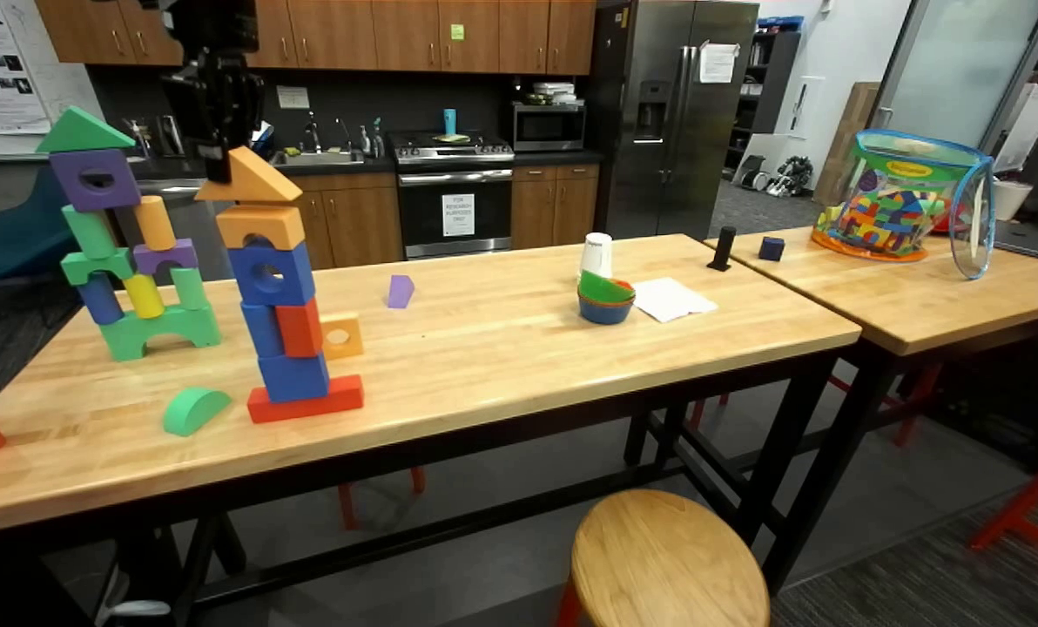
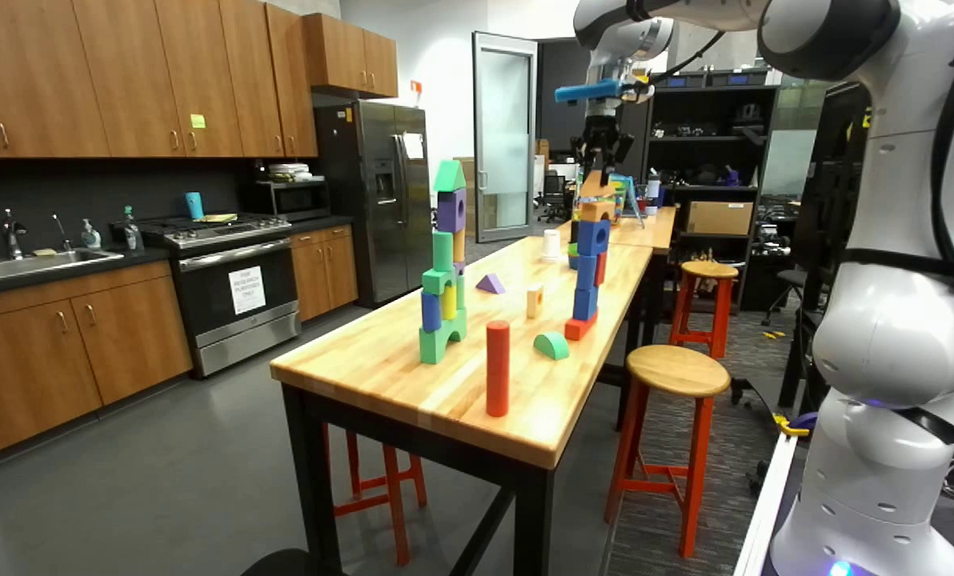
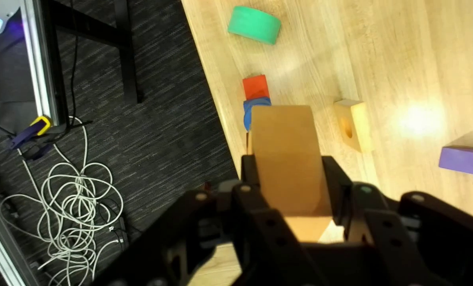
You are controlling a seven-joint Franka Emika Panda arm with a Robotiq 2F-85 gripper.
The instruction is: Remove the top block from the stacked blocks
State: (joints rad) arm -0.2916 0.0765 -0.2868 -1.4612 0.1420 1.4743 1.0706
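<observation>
The stacked blocks (image 1: 279,348) stand as a narrow tower on a flat red base near the table edge; the tower also shows in an exterior view (image 2: 587,272). The top block is an orange-yellow triangular block (image 1: 249,180), also seen in an exterior view (image 2: 596,187), above an orange arch block (image 1: 260,228). It sits slightly turned relative to the arch; I cannot tell whether there is a gap between them. My gripper (image 3: 289,159) points down with its fingers against both sides of the top block (image 3: 286,135). In the wrist view this block hides most of the tower.
A wider green, purple and blue block structure (image 1: 160,324) stands beside the tower. A green half-round block (image 1: 195,409), a holed yellow block (image 1: 343,337), a purple block (image 1: 401,291) and a red cylinder (image 2: 497,368) are on the table. Bowls (image 1: 604,309) and a white cup (image 1: 597,252) stand farther along.
</observation>
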